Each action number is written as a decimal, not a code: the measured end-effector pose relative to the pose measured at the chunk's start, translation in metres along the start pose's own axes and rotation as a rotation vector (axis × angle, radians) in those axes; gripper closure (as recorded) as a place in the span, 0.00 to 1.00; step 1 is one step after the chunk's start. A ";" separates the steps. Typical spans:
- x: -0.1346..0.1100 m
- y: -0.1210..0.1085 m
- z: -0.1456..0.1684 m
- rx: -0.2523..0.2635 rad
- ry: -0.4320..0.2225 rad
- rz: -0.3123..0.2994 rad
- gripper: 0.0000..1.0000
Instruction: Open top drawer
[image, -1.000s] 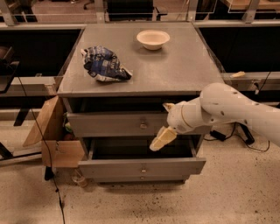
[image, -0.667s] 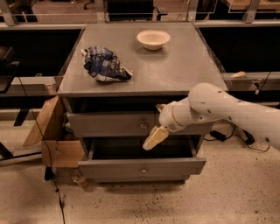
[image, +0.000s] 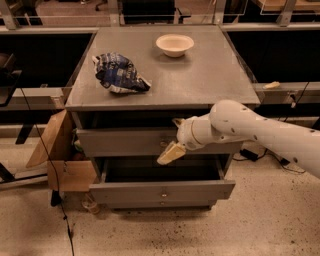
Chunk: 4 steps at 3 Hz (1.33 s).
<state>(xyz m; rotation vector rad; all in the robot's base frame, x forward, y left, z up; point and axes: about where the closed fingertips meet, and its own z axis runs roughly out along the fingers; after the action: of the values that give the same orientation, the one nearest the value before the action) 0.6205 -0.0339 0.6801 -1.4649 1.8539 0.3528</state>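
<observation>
The top drawer (image: 120, 142) runs left-right — gripper (image: 168, 153) at centre.

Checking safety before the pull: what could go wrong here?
The gripper sits at the front of the top drawer, near its centre; a poor hold may slip off. The lower drawer stands open right beneath, so the arm could bump it. A jerk might shake the bowl on top.

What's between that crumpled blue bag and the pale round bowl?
Nothing: bare grey cabinet top separates the crumpled blue bag and pale round bowl, in the camera view. The gripper sits lower, before the top drawer.
</observation>
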 end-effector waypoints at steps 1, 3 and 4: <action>-0.001 -0.006 0.003 0.025 -0.019 -0.002 0.39; -0.004 -0.012 -0.007 0.039 -0.024 -0.005 0.86; -0.006 -0.015 -0.013 0.039 -0.024 -0.005 1.00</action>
<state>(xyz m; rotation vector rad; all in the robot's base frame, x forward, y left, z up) 0.6299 -0.0423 0.6959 -1.4331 1.8275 0.3281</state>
